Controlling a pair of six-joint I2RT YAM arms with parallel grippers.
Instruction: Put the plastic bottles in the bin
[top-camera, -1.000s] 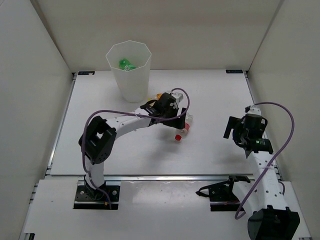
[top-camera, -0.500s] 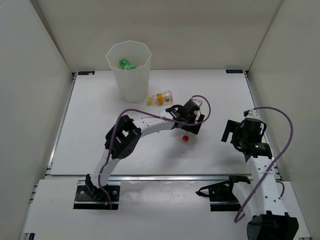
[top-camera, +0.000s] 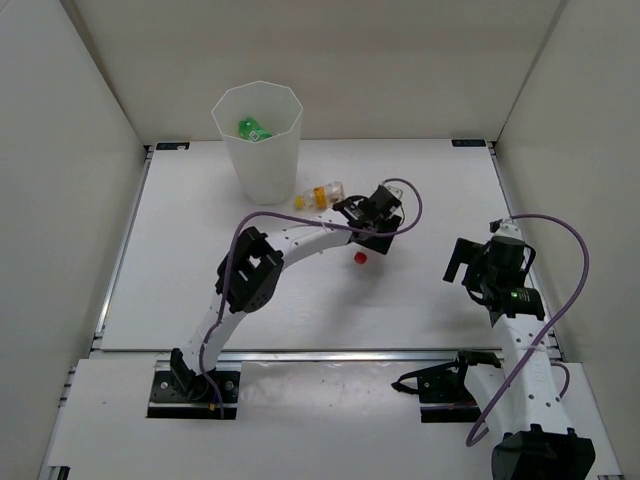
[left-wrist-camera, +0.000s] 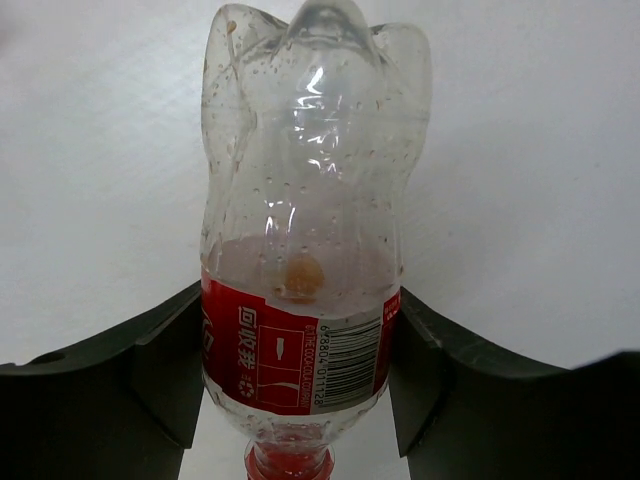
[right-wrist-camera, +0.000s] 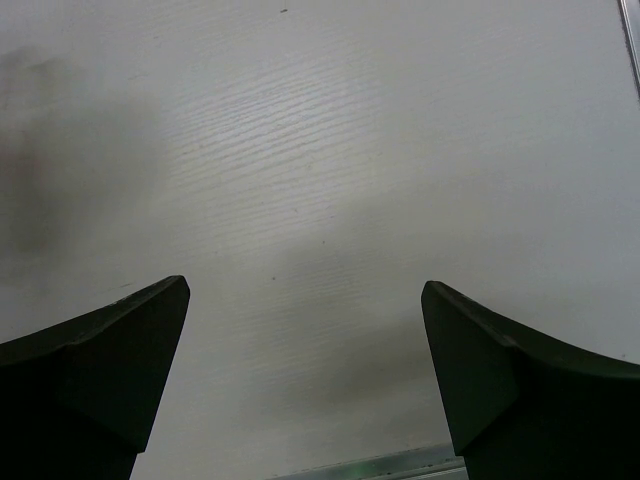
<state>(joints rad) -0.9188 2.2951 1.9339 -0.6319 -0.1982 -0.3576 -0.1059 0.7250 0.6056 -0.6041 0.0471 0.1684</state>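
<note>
A clear bottle with a red label lies lengthwise between my left fingers, base pointing away and red cap toward the wrist. My left gripper is shut on it, both pads against the label. From above, the left gripper covers most of this bottle and only its red cap shows. A yellow-labelled bottle lies near the foot of the bin. A green bottle sits inside the bin. My right gripper is open over bare table, seen at the right.
White walls enclose the table on three sides. The tabletop is white, with a metal rail along its near edge. A purple cable loops above the left wrist.
My left arm swung right over the red-labelled bottle, its jaws closed on it, and it shifted slightly toward the back left. The right arm barely moved.
</note>
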